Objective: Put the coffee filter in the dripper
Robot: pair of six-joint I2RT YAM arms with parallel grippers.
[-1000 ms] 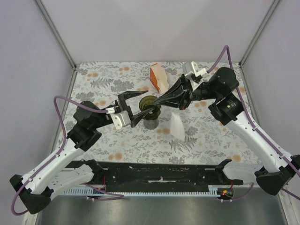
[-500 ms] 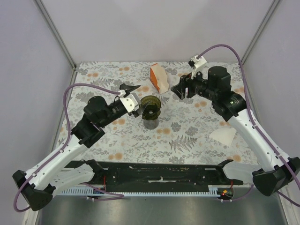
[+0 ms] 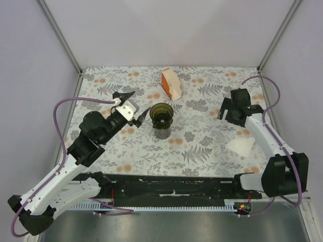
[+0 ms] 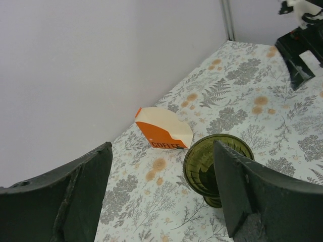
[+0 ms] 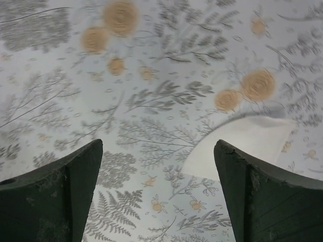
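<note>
The dark green dripper (image 3: 161, 114) stands on its cup base mid-table, and its bowl (image 4: 218, 160) looks empty in the left wrist view. The white coffee filter (image 3: 239, 146) lies flat on the table at the right, far from the dripper. My left gripper (image 3: 133, 104) hovers open just left of the dripper, holding nothing; one finger (image 4: 242, 186) overlaps the dripper's rim in its own view. My right gripper (image 3: 227, 110) hangs open above the table right of centre. In its own view the filter (image 5: 242, 143) lies below, by the right finger (image 5: 262, 191), not gripped.
An orange-and-cream pack (image 3: 170, 83) marked COFFEE (image 4: 164, 133) stands behind the dripper near the back wall. The floral tablecloth (image 3: 202, 151) covers the table. Grey walls close the back and sides. The right arm (image 4: 300, 48) shows at the far right of the left wrist view.
The right gripper opened and swung away from the dripper to the right. The filter went from beside the dripper to the table's right side. The left gripper backed off left, opening wider.
</note>
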